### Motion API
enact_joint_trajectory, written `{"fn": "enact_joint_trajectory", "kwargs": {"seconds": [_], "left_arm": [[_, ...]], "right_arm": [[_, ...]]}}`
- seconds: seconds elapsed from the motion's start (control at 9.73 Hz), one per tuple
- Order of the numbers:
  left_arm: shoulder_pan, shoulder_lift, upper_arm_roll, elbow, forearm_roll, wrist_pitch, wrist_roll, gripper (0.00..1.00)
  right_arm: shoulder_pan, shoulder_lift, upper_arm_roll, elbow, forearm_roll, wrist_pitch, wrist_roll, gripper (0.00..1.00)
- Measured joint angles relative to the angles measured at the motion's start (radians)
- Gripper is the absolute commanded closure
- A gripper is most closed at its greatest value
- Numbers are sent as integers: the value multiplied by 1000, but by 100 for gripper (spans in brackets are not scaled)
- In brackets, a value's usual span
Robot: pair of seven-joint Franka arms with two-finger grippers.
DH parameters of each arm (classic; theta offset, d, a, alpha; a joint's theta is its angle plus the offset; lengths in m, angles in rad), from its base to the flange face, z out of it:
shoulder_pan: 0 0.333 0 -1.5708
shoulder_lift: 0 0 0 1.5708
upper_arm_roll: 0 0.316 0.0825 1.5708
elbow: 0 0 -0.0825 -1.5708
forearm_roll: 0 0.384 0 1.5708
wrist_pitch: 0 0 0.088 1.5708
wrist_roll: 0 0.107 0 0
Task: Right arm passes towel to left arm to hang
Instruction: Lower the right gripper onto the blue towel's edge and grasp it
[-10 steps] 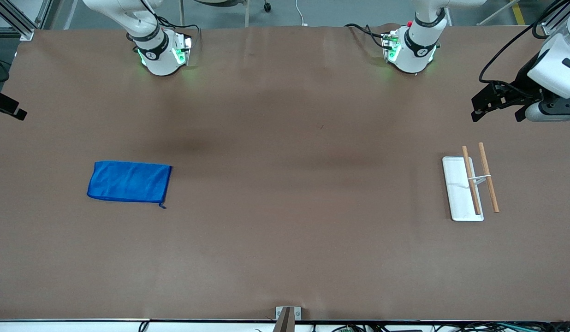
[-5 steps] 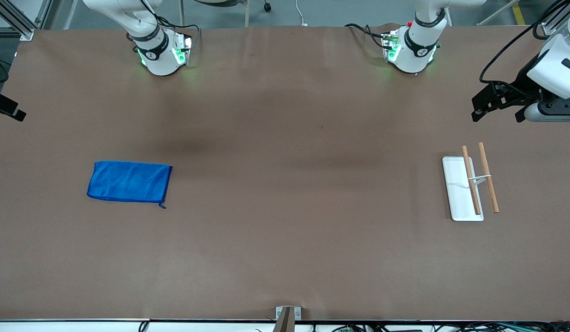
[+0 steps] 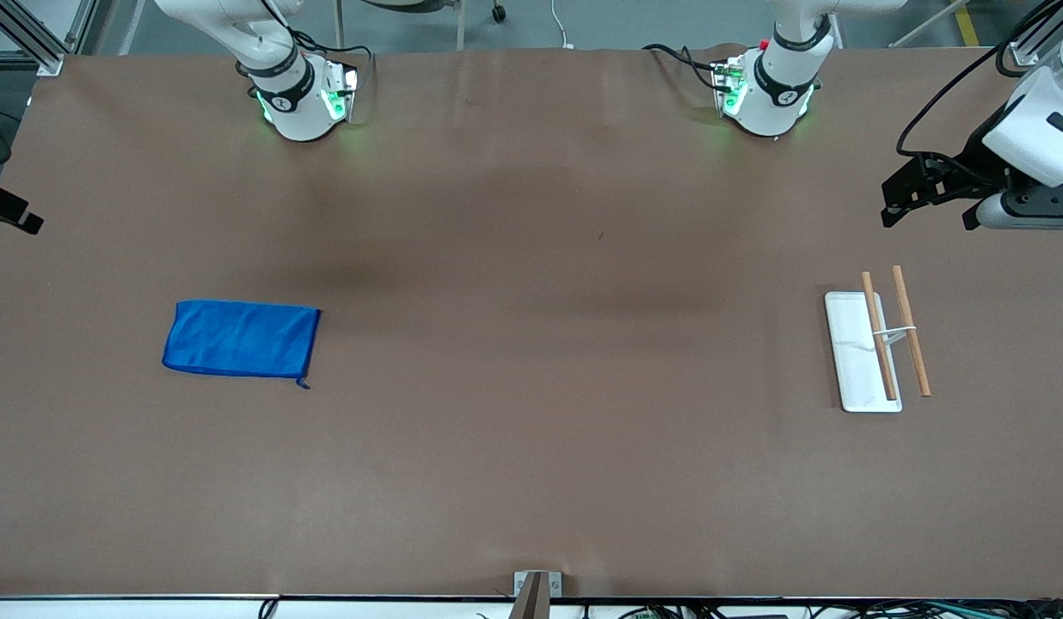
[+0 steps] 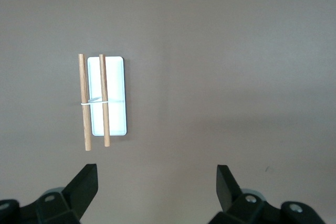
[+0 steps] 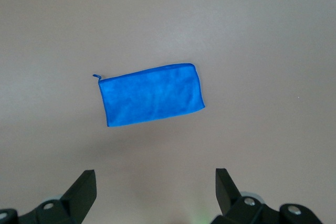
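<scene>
The towel [image 3: 241, 339], a bright blue folded rectangle with a small loop [image 3: 303, 383] at one corner, lies flat on the brown table toward the right arm's end. The right wrist view shows the towel [image 5: 151, 94] below and ahead of my right gripper [image 5: 155, 177], which hangs open and empty, well clear of it. In the front view only a black part of that hand [image 3: 11, 211] shows at the picture's edge. My left gripper [image 3: 894, 203] hovers open and empty at the left arm's end; the left wrist view shows the towel rack below and ahead of the left gripper [image 4: 156, 174].
A towel rack [image 3: 875, 344] stands toward the left arm's end: a white base plate [image 4: 113, 114] with two wooden rods [image 4: 84, 102] on a thin white wire frame. Both arm bases [image 3: 299, 94] [image 3: 768, 86] stand along the table's edge farthest from the front camera.
Both hands have drifted slightly at the picture's edges. The towel and the rack have not moved.
</scene>
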Motion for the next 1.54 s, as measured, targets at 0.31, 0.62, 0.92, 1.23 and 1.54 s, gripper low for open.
{"fn": "enact_joint_trajectory", "kwargs": {"seconds": [0.31, 0.62, 0.92, 1.23, 1.54], "left_arm": [[0, 1, -1, -8, 0, 2, 0, 1], [0, 1, -1, -15, 0, 8, 0, 1], [0, 1, -3, -16, 0, 9, 0, 1], [-1, 1, -6, -17, 0, 9, 0, 1], [-1, 0, -7, -17, 0, 10, 0, 1]], "right_arm": [[-11, 49, 1, -128, 2, 150, -33, 0], [14, 76, 12, -367, 2, 439, -37, 0], [32, 149, 14, -553, 2, 697, -40, 0], [33, 255, 12, -669, 2, 970, -91, 0], [33, 350, 13, -691, 2, 1088, -95, 0]]}}
